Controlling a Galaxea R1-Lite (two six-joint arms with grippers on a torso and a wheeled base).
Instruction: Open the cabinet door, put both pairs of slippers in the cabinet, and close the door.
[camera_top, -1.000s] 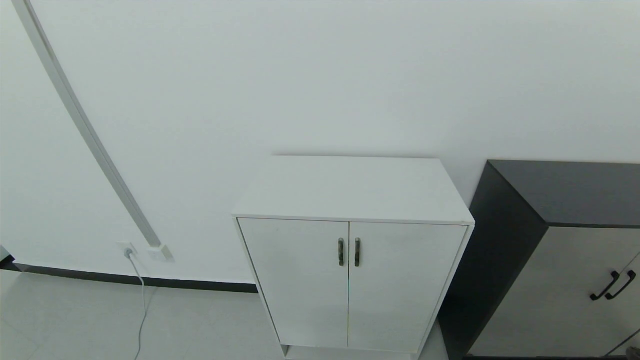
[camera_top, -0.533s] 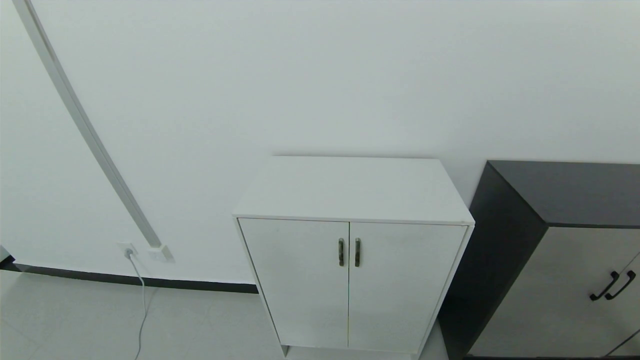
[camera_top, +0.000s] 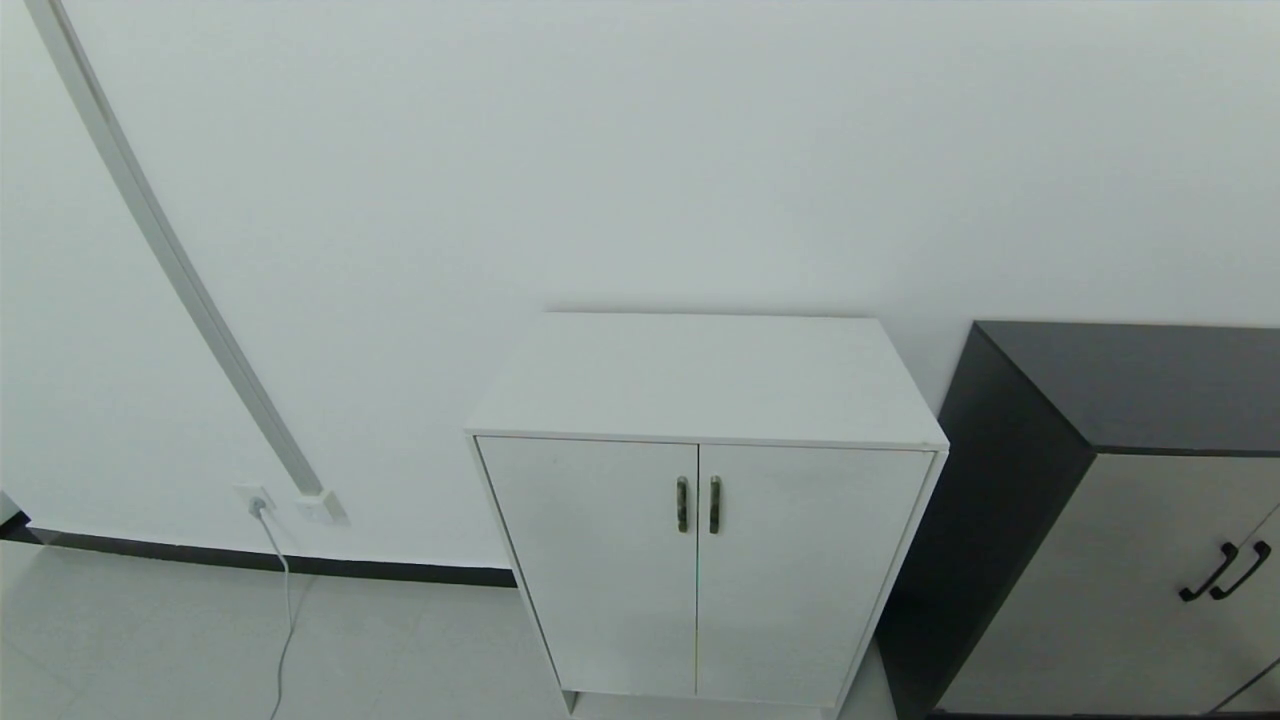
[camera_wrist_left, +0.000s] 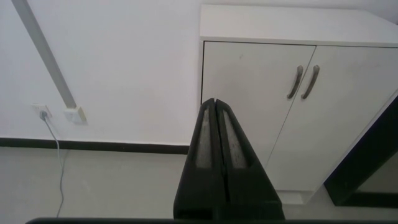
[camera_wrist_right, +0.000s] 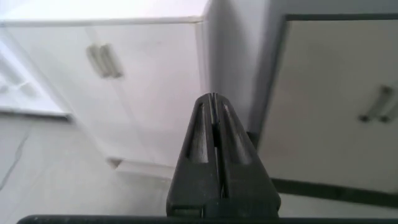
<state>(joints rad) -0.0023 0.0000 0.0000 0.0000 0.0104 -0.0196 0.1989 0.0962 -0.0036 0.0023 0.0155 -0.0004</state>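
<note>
A white cabinet (camera_top: 700, 380) stands against the wall with both doors closed. Two dark metal handles (camera_top: 698, 504) sit side by side at the seam between the doors. My left gripper (camera_wrist_left: 215, 102) is shut, with nothing between its fingers, held in front of the cabinet's left door (camera_wrist_left: 249, 99), some way off from it. My right gripper (camera_wrist_right: 213, 98) is shut too, hanging before the gap between the white cabinet (camera_wrist_right: 124, 68) and the dark one.
A black-sided cabinet (camera_top: 1100, 480) with black handles (camera_top: 1225, 570) stands right beside the white one. A wall socket (camera_top: 253, 497) with a grey cable (camera_top: 285, 600) running down to the floor is at the left. A grey conduit (camera_top: 160, 240) runs up the wall.
</note>
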